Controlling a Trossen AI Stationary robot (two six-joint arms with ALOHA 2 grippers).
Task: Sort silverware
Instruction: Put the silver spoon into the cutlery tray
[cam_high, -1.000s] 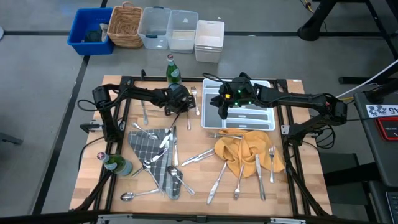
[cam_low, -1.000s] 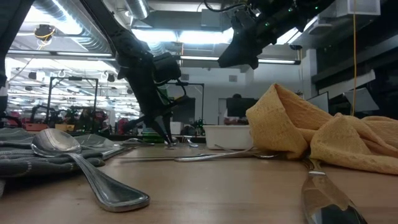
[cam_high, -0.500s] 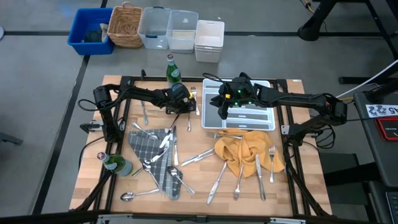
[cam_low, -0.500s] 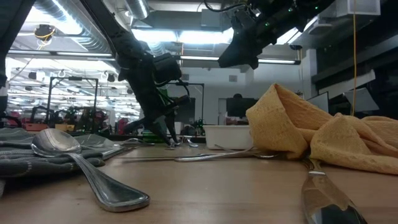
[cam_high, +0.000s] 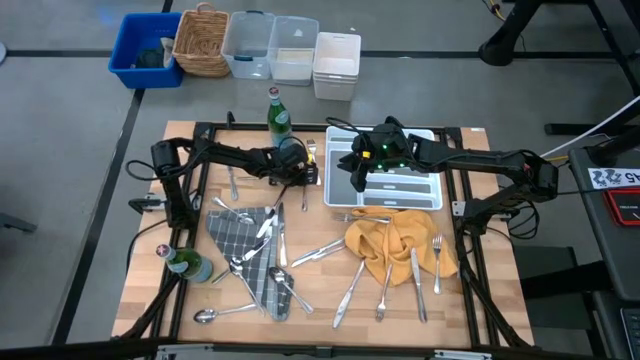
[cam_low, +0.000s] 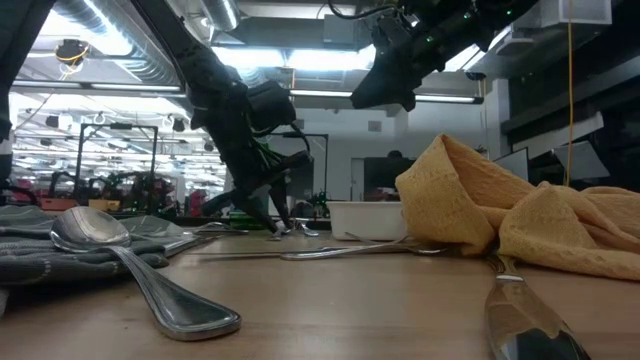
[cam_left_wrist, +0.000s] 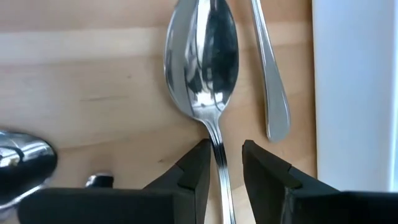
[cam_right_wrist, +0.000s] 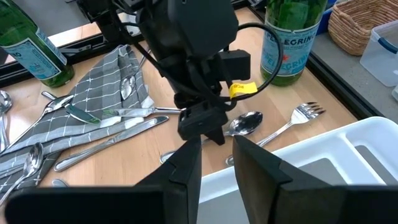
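Note:
The silverware lies scattered: a spoon (cam_left_wrist: 202, 56) beside the white tray's (cam_high: 425, 192) left wall, a fork (cam_right_wrist: 292, 121) next to it, several pieces on the grey checked cloth (cam_high: 250, 250), and more around the yellow cloth (cam_high: 395, 245). My left gripper (cam_left_wrist: 227, 152) is down at the table, open by a narrow gap. Its fingers stand on either side of the spoon's neck. The spoon lies flat on the wood. My right gripper (cam_right_wrist: 217, 155) hovers above the tray's left part, open by a narrow gap and empty. My left gripper comes down at the spoon's neck (cam_left_wrist: 217, 146), just behind the bowl, with its fingers across the handle. One finger (cam_left_wrist: 196, 165) is right beside the neck and the other stands clear of it. I cannot tell whether it touches.
A green bottle (cam_high: 278, 112) stands at the far edge just behind my left gripper, and another (cam_high: 190, 265) at the near left. Bins and a basket (cam_high: 203, 40) stand beyond the table. A dark frame rail (cam_high: 200, 130) runs around the table top.
My left gripper has crept toward the table's right edge, closer to the tray, staying low at the table.

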